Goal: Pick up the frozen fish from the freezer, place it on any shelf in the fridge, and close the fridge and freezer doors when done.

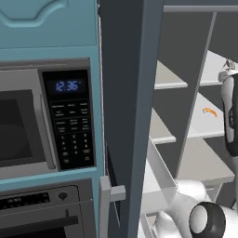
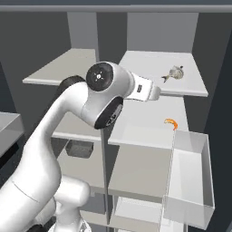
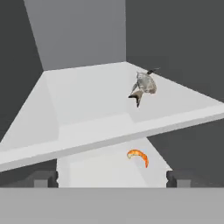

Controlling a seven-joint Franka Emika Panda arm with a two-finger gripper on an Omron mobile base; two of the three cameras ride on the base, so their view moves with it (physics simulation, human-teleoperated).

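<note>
Gripper (image 3: 112, 177) jaws wide, empty; frozen fish (image 3: 144, 84) at one o'clock on the shelf (image 3: 87, 98) looks light, stiff, slick; pinch mid-body, clear of fins.

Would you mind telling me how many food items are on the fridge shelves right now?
2. The fish lies on the top shelf, toward its right side. The orange thing lies on the shelf below. Others may be hidden behind the arm.
</note>
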